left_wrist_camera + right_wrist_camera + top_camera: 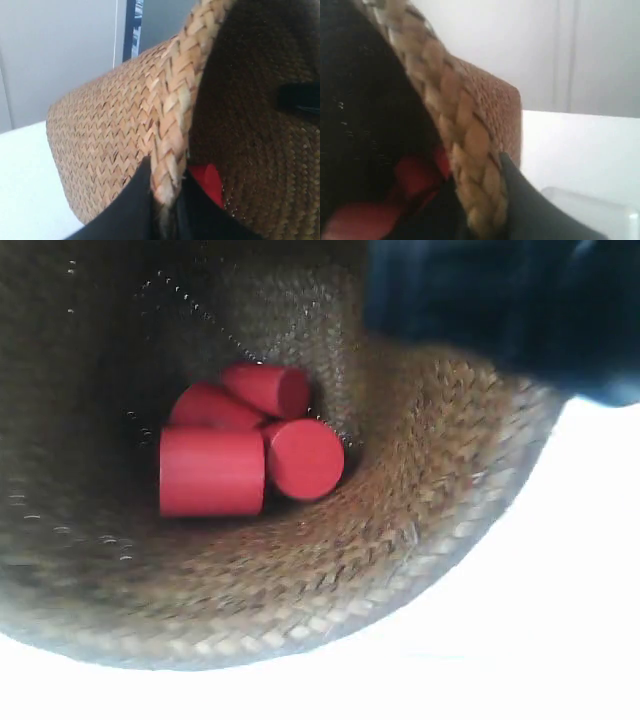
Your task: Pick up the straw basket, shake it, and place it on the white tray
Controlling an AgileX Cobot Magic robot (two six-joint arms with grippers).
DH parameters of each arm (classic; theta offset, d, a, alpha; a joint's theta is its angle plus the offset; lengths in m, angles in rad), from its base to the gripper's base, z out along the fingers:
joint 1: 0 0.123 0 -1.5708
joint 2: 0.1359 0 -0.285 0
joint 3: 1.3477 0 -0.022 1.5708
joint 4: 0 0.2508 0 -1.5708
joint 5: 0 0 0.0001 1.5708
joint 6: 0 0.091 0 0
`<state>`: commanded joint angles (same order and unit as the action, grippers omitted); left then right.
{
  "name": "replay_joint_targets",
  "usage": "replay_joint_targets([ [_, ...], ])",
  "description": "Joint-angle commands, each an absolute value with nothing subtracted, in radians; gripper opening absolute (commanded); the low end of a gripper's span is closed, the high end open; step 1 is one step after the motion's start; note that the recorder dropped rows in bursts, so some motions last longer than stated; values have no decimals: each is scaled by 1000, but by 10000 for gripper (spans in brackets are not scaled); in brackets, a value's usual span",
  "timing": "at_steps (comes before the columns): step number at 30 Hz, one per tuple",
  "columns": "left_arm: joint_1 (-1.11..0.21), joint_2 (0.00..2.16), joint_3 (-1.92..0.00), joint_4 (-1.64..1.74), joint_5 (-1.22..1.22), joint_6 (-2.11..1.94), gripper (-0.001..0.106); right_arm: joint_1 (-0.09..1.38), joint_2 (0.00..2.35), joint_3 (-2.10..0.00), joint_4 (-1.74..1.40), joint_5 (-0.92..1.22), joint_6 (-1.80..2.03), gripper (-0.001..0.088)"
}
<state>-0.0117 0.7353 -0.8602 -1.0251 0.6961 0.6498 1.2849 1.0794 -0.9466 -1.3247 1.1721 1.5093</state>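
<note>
Left gripper (165, 202) and right gripper (480, 206) each clench the braided rim of the straw basket (400, 570), which fills the exterior view, four red cylinders (240, 455) heaped at its dark bottom, white table (560, 640) beyond.

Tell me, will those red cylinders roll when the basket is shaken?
Likely: the red cylinders lie loose in the straw basket, so they should roll and knock together. The basket probably keeps its shape; its braided rim looks thick where the left gripper pinches it.

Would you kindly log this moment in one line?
left claw: shut on straw basket rim; right claw: shut on rim; contents: red cylinders
</note>
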Motion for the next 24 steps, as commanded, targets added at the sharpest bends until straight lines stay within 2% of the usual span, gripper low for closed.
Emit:
replay_joint_targets([
  [4, -12, 654, -1007, -1073, 780, 681, 0, 1397, 972, -1064, -1110, 1111, 1369, 0],
  [6, -12, 643, -988, -1001, 717, 672, 0, 1423, 950, -1009, -1251, 1049, 1403, 0],
  [9, -12, 719, -873, -994, 643, 643, 0, 1341, 1025, -889, -1437, 1131, 1597, 0],
  [11, -12, 738, -893, -1064, 732, 646, 0, 1324, 1047, -914, -1313, 1165, 1492, 0],
  [14, -12, 681, -1011, -1145, 837, 690, 0, 1419, 965, -1045, -1066, 1170, 1348, 0],
  [17, -12, 672, -1002, -1011, 754, 648, 0, 1471, 929, -988, -1262, 1081, 1421, 0],
  [19, -12, 742, -902, -980, 695, 586, 0, 1415, 984, -891, -1464, 1186, 1654, 0],
  [20, -12, 763, -882, -989, 712, 575, 0, 1377, 1018, -862, -1477, 1202, 1652, 0],
  [22, -12, 772, -908, -1061, 823, 614, 0, 1371, 1024, -907, -1353, 1221, 1538, 0],
  [24, -12, 727, -970, -1108, 896, 660, 0, 1442, 966, -993, -1181, 1221, 1442, 0],
])
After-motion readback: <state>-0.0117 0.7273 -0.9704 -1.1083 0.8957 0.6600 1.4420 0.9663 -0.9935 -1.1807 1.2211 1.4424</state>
